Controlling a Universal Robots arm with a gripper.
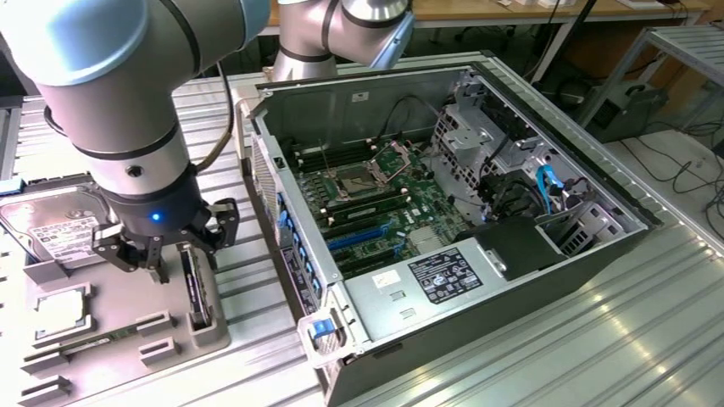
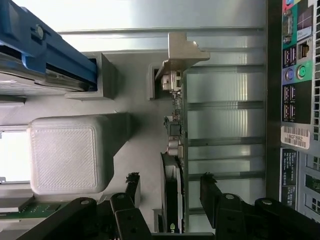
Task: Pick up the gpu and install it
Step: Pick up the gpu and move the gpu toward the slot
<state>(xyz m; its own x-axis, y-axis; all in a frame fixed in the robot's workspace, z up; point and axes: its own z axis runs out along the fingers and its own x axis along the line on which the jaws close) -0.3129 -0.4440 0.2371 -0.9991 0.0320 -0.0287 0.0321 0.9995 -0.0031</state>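
The gpu (image 2: 176,150) stands on edge in its slot in the tray (image 1: 80,275), not yet lifted. My hand (image 2: 170,186) hangs right over it, spread wide and gripping nothing. By my reading, neither the pick-up nor the install is done.

The wrist view gives me the line-up: the card sits between the fingers (image 2: 209,190) with a gap on each side, and its bracket (image 2: 184,50) is at the other end. The exterior view gives me the open case (image 1: 453,212) just beside the tray on the bench (image 1: 633,339), and the hard drive (image 1: 51,229).
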